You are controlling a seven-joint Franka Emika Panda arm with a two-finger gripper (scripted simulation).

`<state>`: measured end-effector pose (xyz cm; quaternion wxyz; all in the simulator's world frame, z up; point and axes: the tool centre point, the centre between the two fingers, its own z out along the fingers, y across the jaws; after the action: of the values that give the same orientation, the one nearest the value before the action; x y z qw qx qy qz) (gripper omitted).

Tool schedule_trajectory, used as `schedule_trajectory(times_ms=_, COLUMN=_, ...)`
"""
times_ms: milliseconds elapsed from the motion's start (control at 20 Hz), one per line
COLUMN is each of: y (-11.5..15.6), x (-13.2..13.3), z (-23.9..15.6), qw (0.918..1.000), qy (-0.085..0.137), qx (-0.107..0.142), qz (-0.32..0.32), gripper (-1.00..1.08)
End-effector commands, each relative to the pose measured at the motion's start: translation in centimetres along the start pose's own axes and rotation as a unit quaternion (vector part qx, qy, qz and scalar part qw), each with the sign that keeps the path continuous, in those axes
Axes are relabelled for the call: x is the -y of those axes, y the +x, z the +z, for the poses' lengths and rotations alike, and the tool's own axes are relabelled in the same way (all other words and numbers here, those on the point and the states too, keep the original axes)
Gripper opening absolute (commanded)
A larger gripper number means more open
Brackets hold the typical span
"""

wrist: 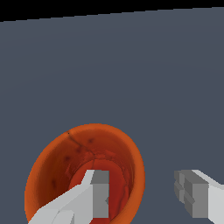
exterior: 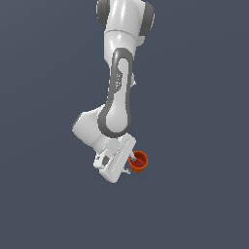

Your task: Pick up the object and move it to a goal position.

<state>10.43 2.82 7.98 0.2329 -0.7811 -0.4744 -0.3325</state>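
The object is a small orange-red cup (exterior: 140, 162) with a thick rim and a darker red inside; in the exterior view it sits just off the tip of the white hand, toward that view's right. In the wrist view the cup (wrist: 65, 162) shows its mouth to the camera. My gripper (wrist: 142, 192) straddles the cup's wall: one finger (wrist: 94, 194) reaches inside the cup and the other finger (wrist: 194, 194) stands outside it, with a gap between that finger and the rim. The gripper (exterior: 130, 165) is open.
A plain dark grey-blue surface (exterior: 194, 146) fills both views. The white arm (exterior: 116, 107) comes down from the top of the exterior view. No goal marker shows.
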Motion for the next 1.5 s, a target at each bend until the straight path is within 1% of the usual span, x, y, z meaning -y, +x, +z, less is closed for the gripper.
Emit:
schedule_trajectory(times_ms=0, y=-0.1, x=0.1, z=1.0, qw=1.0000, qy=0.001, qx=0.000, qz=0.000, gripper=0.28)
schedule_trajectory(times_ms=200, y=-0.1, x=0.1, z=1.6, qw=1.0000, qy=0.001, qx=0.001, qz=0.000, gripper=0.28)
schedule_trajectory(times_ms=250, y=-0.1, x=0.1, z=1.6, qw=1.0000, qy=0.001, qx=0.001, qz=0.000, gripper=-1.00)
schedule_trajectory(times_ms=950, y=0.0, x=0.3, z=1.4, qw=1.0000, qy=0.001, qx=0.000, qz=0.000, gripper=-1.00)
schedule_trajectory(times_ms=1250, y=0.2, x=1.1, z=0.1, qw=1.0000, qy=0.001, qx=0.001, qz=0.000, gripper=-1.00)
schedule_trajectory(times_ms=1450, y=0.4, x=2.0, z=-1.6, qw=1.0000, qy=0.001, qx=0.001, qz=0.000, gripper=-1.00)
